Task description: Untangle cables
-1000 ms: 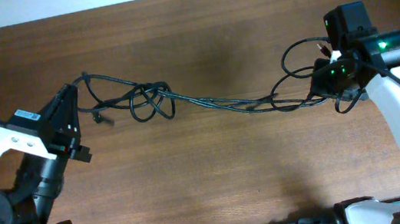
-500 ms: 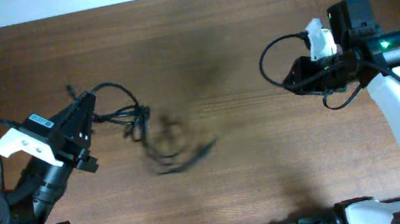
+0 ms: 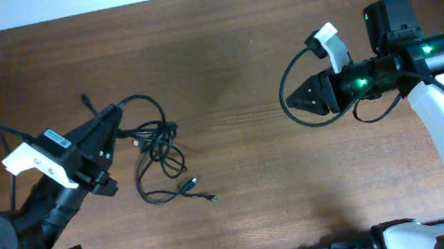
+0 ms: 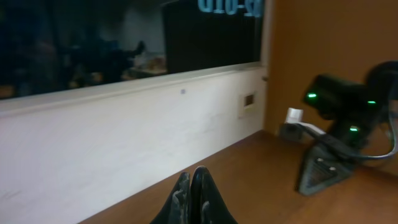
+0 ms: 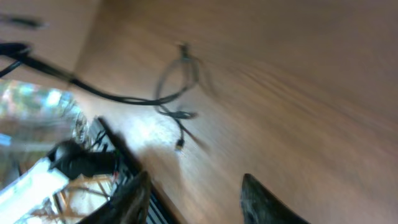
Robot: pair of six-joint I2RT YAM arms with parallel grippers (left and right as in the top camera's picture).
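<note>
Cables (image 3: 155,135) hang from left end effector (image 3: 116,112), pressed together; right end effector (image 5: 196,180) spread.

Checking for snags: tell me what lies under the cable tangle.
The cables hang above the bare wooden table; wood shows through every open loop. Where strands cross in the knot, whatever sits beneath them is covered.
</note>
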